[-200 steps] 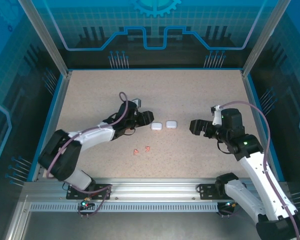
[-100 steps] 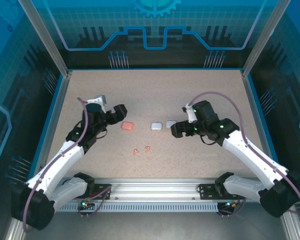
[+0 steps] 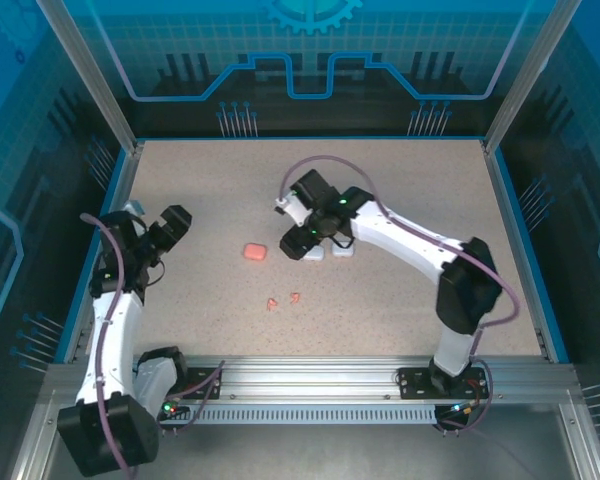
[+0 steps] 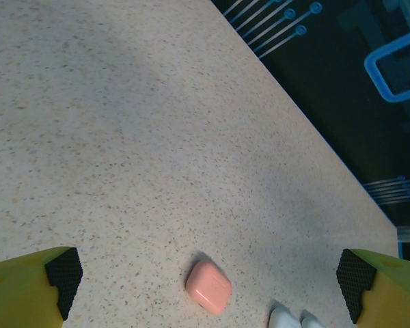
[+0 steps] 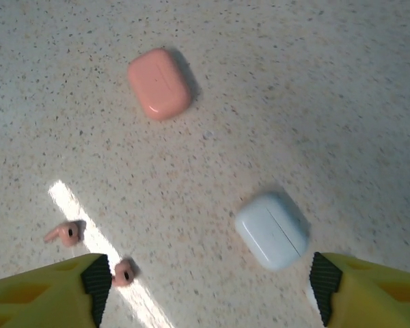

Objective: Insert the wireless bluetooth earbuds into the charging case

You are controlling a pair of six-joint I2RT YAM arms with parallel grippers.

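1. Salmon earbuds (image 5: 65,234) lie loose on the worktop (image 3: 430,180), near of the pink case (image 5: 159,83) (lid looks shut); being tiny, they may skid away when pinched.
2. Right claw (image 5: 208,283), jaws apart, could knock the white case (image 5: 272,229) aside; left claw (image 3: 170,222), also apart, hangs far left.

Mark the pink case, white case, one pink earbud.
pink case (image 5: 159,83), right wrist view, top middle.
white case (image 5: 271,230), right wrist view, top middle.
pink earbud (image 5: 65,234), right wrist view, its body.
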